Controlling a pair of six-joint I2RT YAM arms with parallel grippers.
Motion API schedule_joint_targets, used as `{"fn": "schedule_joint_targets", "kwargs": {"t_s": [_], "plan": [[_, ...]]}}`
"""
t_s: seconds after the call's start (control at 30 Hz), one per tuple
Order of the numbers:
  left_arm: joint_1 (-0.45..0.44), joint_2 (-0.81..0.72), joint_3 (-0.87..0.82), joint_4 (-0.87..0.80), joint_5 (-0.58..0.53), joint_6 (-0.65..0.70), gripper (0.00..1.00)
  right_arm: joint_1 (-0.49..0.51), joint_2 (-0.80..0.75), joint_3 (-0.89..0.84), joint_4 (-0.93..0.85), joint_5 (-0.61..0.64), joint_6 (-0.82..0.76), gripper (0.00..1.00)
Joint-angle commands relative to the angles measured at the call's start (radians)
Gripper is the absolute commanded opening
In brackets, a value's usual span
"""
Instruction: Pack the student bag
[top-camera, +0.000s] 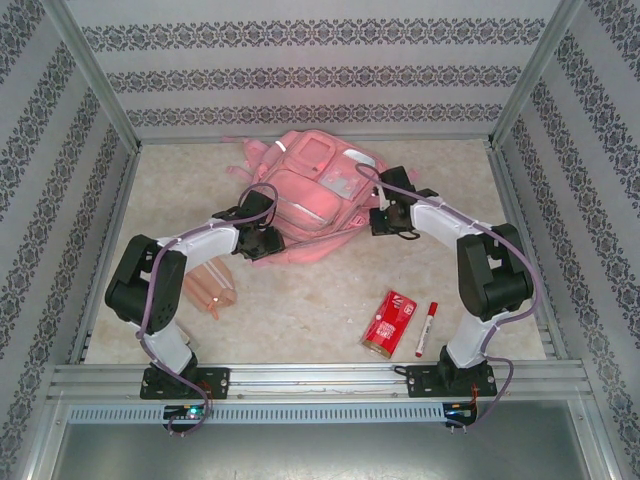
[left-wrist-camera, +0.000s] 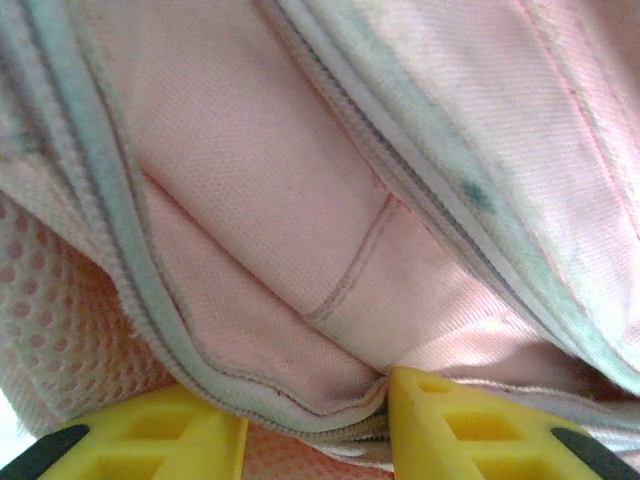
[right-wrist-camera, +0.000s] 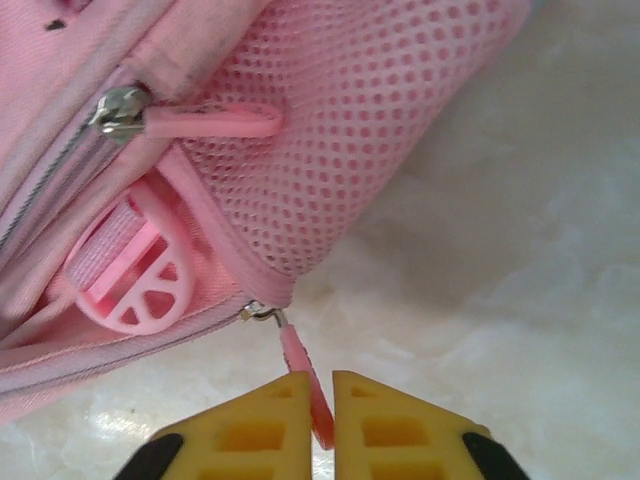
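Where the top camera looks down: the student bag (top-camera: 310, 195) lies flat at the far middle of the bench (top-camera: 300, 330). It is well apart from a red pack (top-camera: 388, 322) and a marker (top-camera: 427, 328) at the near right, and from a peach case (top-camera: 212, 290) at the near left.
Arms from above: the left tool (top-camera: 262, 240) is at the bag's near left edge, and the right tool (top-camera: 385, 222) is at its right side.
Left wrist view: the yellow jaws stand partway closed with the zip-edged rim of a pocket bunched between them. The rim looks loose, and pink lining (left-wrist-camera: 260, 180) gapes beyond it.
Right wrist view: the jaws nearly meet on the pink zip pull (right-wrist-camera: 305, 365) at the bag's corner, just beside the mesh pocket (right-wrist-camera: 400, 130).
Step in hand: probably opening the bag, with one rim to be braced and a zip worked. Nothing looks packed yet.
Next move: likely to release the pull, hold the mouth wide and fetch a loose item from the near bench. The soft fabric may sag shut.
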Motion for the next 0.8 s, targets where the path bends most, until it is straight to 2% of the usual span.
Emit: {"fn": "schedule_joint_targets", "kwargs": {"t_s": [0.0,0.03,0.17,0.27,0.37,0.53,0.6,0.63,0.77], "plan": [[-0.007,-0.052,-0.012,0.032,0.093,0.12,0.41,-0.056,-0.033,-0.018,-0.026,0.044,0.067,0.13],[-0.019,-0.081,-0.002,0.039,0.103,0.154,0.42,-0.064,-0.053,-0.033,-0.032,0.038,0.072,0.16],[-0.04,-0.179,0.074,0.006,0.143,0.336,0.46,-0.09,-0.156,-0.077,-0.036,-0.054,0.037,0.41],[-0.062,-0.189,0.154,-0.027,0.136,0.593,0.5,-0.092,-0.207,-0.064,-0.04,-0.081,-0.021,0.47],[-0.086,-0.103,0.265,-0.078,0.071,0.775,0.61,-0.101,-0.222,-0.026,-0.044,-0.06,-0.012,0.5],[-0.124,0.112,0.497,-0.182,0.071,0.855,0.67,-0.147,-0.237,0.0,-0.028,-0.033,0.072,0.55],[-0.154,0.174,0.552,-0.2,0.059,0.89,0.74,-0.164,-0.244,-0.013,0.008,-0.045,0.097,0.6],[-0.169,0.205,0.582,-0.219,0.051,0.91,0.81,-0.171,-0.246,-0.022,0.04,-0.063,0.091,0.64],[-0.192,0.326,0.685,-0.298,0.057,0.898,0.84,-0.175,-0.229,-0.056,0.161,-0.168,-0.058,0.78]]}}
